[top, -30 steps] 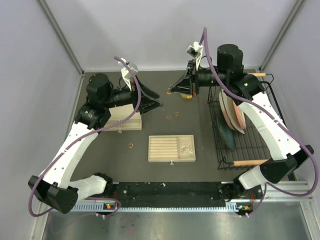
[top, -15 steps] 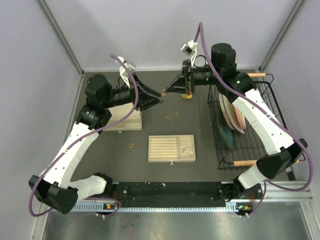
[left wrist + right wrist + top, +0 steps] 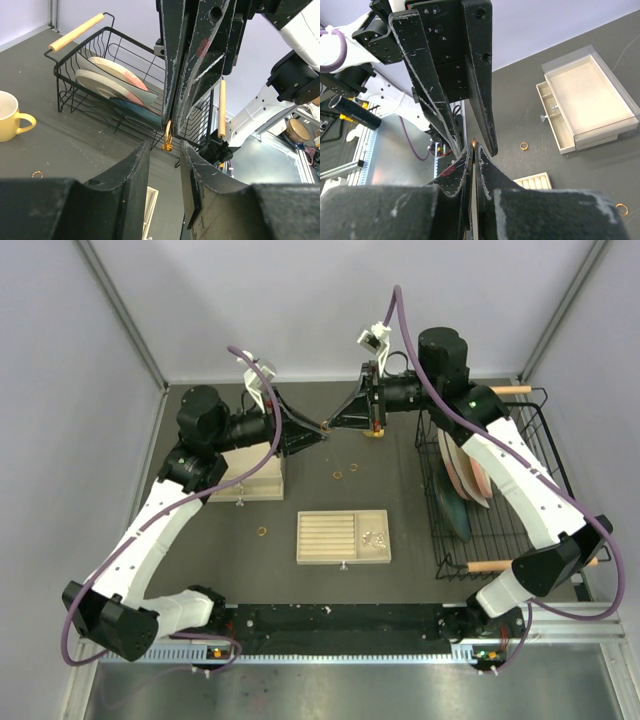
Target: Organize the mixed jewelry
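Above the upper middle of the matte dark-grey counter [image 3: 200, 540], the right gripper [image 3: 472, 150] has its scuffed black fingers pressed together on a thin, shiny gold ring [image 3: 168, 139], which hangs from their tips in mid-air. The left gripper [image 3: 165, 150] is spread, one blunt black finger on either side of that ring and neither touching it.

Several loose rings [image 3: 338, 476] of the same gold or copper wire lie scattered on the counter near the frame's centre. A cream jewelry tray [image 3: 325, 535] with ridged slots sits low in the middle, with a silvery cluster [image 3: 375, 538] in its right compartment. A cream drawer box [image 3: 590, 95] has its lower drawer pulled out. At right, a black wire rack [image 3: 500, 530] with wooden handles holds plates [image 3: 112, 85] on edge. A glossy yellow mug [image 3: 12, 120] stands near it.
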`<state>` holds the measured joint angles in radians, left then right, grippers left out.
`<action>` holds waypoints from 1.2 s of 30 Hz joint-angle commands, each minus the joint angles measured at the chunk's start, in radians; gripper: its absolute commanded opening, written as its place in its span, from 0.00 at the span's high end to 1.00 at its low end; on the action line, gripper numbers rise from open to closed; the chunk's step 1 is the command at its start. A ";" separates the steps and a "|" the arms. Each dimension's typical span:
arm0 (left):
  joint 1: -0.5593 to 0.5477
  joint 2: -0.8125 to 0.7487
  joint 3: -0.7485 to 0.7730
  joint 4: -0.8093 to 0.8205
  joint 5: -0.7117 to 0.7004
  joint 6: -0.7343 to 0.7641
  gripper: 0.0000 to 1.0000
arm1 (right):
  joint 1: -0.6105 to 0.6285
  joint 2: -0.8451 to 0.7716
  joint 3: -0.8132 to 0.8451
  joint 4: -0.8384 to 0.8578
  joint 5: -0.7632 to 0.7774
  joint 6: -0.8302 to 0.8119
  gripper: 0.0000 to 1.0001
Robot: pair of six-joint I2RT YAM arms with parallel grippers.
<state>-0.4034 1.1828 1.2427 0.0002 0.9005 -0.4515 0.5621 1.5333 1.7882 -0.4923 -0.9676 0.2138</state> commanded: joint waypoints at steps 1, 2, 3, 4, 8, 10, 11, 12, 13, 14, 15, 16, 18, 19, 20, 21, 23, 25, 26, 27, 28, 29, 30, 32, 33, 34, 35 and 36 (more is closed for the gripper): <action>0.005 0.003 0.037 0.061 0.012 -0.019 0.66 | 0.012 0.004 0.040 0.057 -0.020 0.009 1.00; 0.005 0.005 0.038 0.063 0.014 -0.021 0.67 | 0.012 0.005 0.042 0.058 -0.020 0.009 1.00; 0.005 0.005 0.037 0.064 0.015 -0.024 0.68 | 0.012 0.007 0.039 0.057 -0.020 0.009 1.00; 0.005 0.005 0.035 0.066 0.018 -0.026 0.72 | 0.012 0.005 0.040 0.057 -0.019 0.007 1.00; 0.005 0.005 0.035 0.067 0.023 -0.024 0.79 | 0.012 0.007 0.037 0.057 -0.016 0.006 1.00; 0.005 0.006 0.035 0.070 0.028 -0.030 0.80 | 0.012 0.008 0.036 0.057 -0.013 0.002 1.00; 0.005 0.006 0.035 0.075 0.034 -0.033 0.81 | 0.013 0.008 0.034 0.057 -0.011 0.001 1.00; 0.005 0.008 0.035 0.083 0.035 -0.042 0.81 | 0.013 0.008 0.034 0.057 -0.011 0.001 1.00; 0.005 0.008 0.035 0.087 0.038 -0.047 0.82 | 0.013 0.010 0.031 0.057 -0.008 -0.002 1.00; 0.005 0.009 0.035 0.092 0.044 -0.050 0.83 | 0.015 0.010 0.031 0.057 -0.008 -0.002 1.00; 0.005 0.009 0.035 0.099 0.046 -0.056 0.84 | 0.013 0.010 0.033 0.057 -0.006 -0.004 1.00; 0.005 0.009 0.035 0.098 0.048 -0.056 0.84 | 0.015 0.010 0.031 0.057 -0.006 -0.005 1.00; 0.005 0.009 0.035 0.101 0.054 -0.058 0.88 | 0.015 0.010 0.028 0.055 -0.003 -0.008 1.00; 0.005 0.009 0.035 0.101 0.055 -0.059 0.88 | 0.015 0.010 0.028 0.055 -0.002 -0.007 1.00; 0.005 0.009 0.035 0.104 0.057 -0.059 0.90 | 0.015 0.010 0.027 0.055 -0.002 -0.007 1.00; 0.005 0.009 0.035 0.104 0.057 -0.061 0.90 | 0.015 0.010 0.023 0.055 0.000 -0.010 1.00; 0.005 0.009 0.035 0.107 0.060 -0.065 0.90 | 0.018 0.011 0.023 0.055 0.001 -0.010 1.00; 0.005 0.008 0.035 0.118 0.064 -0.075 0.91 | 0.019 0.011 0.022 0.054 0.003 -0.011 1.00; 0.005 0.008 0.035 0.121 0.066 -0.082 0.91 | 0.021 0.011 0.019 0.054 0.004 -0.013 1.00; 0.005 0.008 0.037 0.126 0.066 -0.085 0.92 | 0.021 0.014 0.016 0.054 0.006 -0.014 1.00; 0.005 0.006 0.037 0.129 0.069 -0.087 0.93 | 0.022 0.016 0.017 0.054 0.007 -0.013 1.00; 0.005 0.008 0.038 0.129 0.069 -0.088 0.94 | 0.024 0.017 0.014 0.054 0.007 -0.013 1.00; 0.005 0.008 0.038 0.129 0.071 -0.090 0.95 | 0.027 0.021 0.011 0.052 0.009 -0.014 1.00; 0.005 0.008 0.034 0.133 0.072 -0.096 1.00 | 0.028 0.019 0.008 0.051 0.012 -0.017 1.00; 0.005 0.006 0.031 0.138 0.074 -0.099 1.00 | 0.032 0.019 0.001 0.049 0.015 -0.021 1.00; 0.005 0.006 0.031 0.139 0.074 -0.101 1.00 | 0.033 0.021 -0.001 0.050 0.015 -0.024 1.00; 0.003 0.005 0.029 0.142 0.075 -0.102 1.00 | 0.033 0.022 -0.004 0.049 0.017 -0.025 1.00; 0.005 0.003 0.029 0.142 0.077 -0.102 1.00 | 0.035 0.024 -0.009 0.049 0.020 -0.027 1.00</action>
<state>-0.3939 1.1942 1.2434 0.0360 0.9455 -0.5327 0.5701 1.5345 1.7878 -0.4713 -0.9649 0.2100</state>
